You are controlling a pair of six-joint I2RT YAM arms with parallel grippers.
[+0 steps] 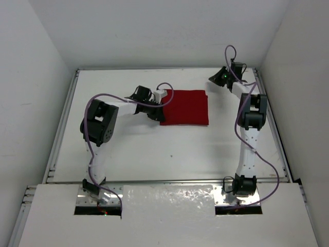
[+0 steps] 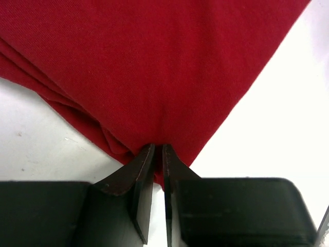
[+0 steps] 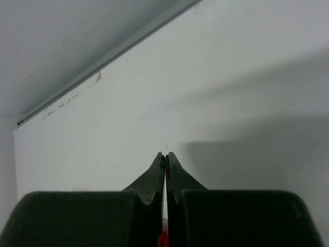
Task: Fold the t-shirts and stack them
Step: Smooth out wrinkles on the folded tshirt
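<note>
The dark red t-shirt (image 1: 186,107) lies folded into a flat rectangle on the white table (image 1: 154,154), toward the back middle. My left gripper (image 1: 160,110) is at the shirt's left edge. In the left wrist view the gripper (image 2: 158,147) is just opening at a corner of the layered red cloth (image 2: 169,67), with fabric between the fingers. My right gripper (image 1: 214,78) hovers at the back right, apart from the shirt. In the right wrist view it (image 3: 165,155) is shut and empty, facing bare table and the back wall.
White walls enclose the table on the left, back and right (image 1: 154,31). Metal rails run along the table edges (image 1: 61,128). Both arm bases sit at the near edge (image 1: 241,185). Purple cables loop over each arm.
</note>
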